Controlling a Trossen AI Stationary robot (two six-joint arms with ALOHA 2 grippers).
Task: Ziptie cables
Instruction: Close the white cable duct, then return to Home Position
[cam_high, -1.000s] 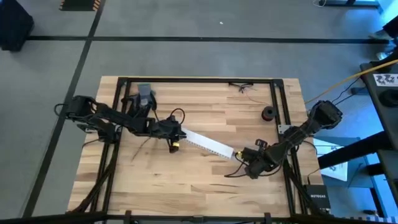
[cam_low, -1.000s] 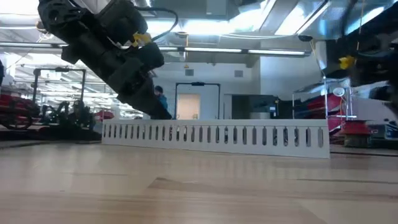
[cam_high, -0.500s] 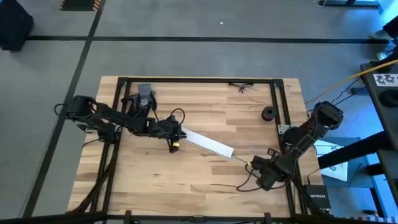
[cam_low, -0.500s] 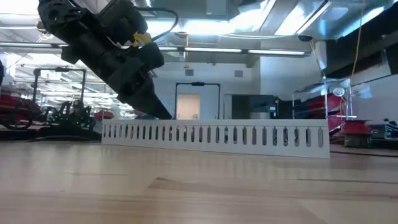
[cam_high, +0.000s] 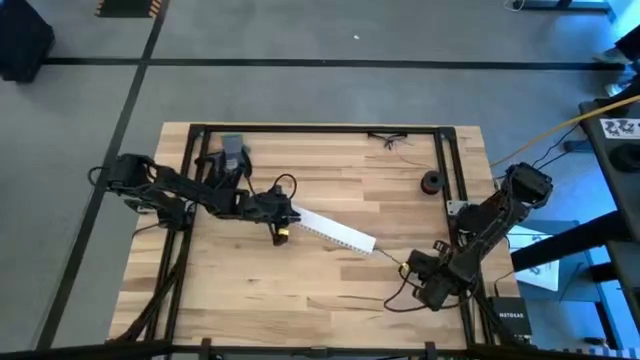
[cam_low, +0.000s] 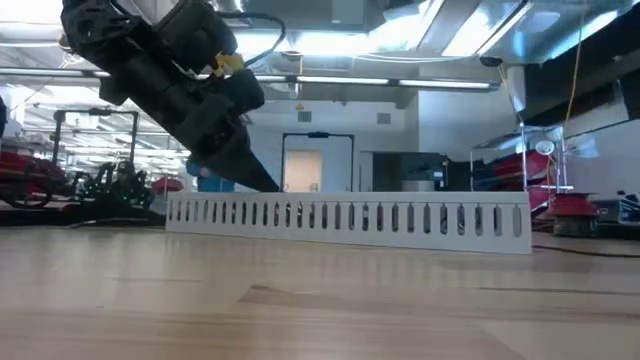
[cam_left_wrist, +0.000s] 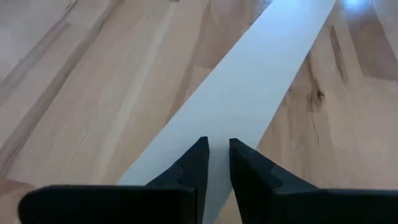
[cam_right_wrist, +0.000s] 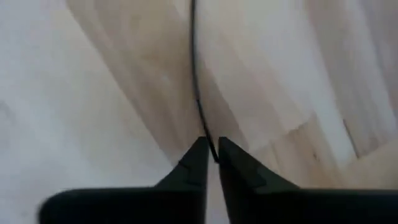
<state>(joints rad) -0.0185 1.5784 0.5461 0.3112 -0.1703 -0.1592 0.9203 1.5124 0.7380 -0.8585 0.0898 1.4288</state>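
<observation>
Left hand (cam_high: 287, 219) pinches one end of the flat white slotted strip (cam_high: 335, 230), fingers (cam_left_wrist: 198, 163) narrow around it, on the pale wood-plank tabletop (cam_high: 330, 170). Right hand (cam_high: 404, 268), near the tabletop's right edge, grips a thin dark cable (cam_right_wrist: 194, 81), probably one strand, running toward the strip's far end.

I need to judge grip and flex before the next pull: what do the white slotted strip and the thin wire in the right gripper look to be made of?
The white slotted strip looks like matte rigid plastic: flat, evenly slotted, keeping a straight edge. The thin wire looks like dark coated flexible strand, bending gently from the right gripper. The left gripper pinches the strip's end.
</observation>
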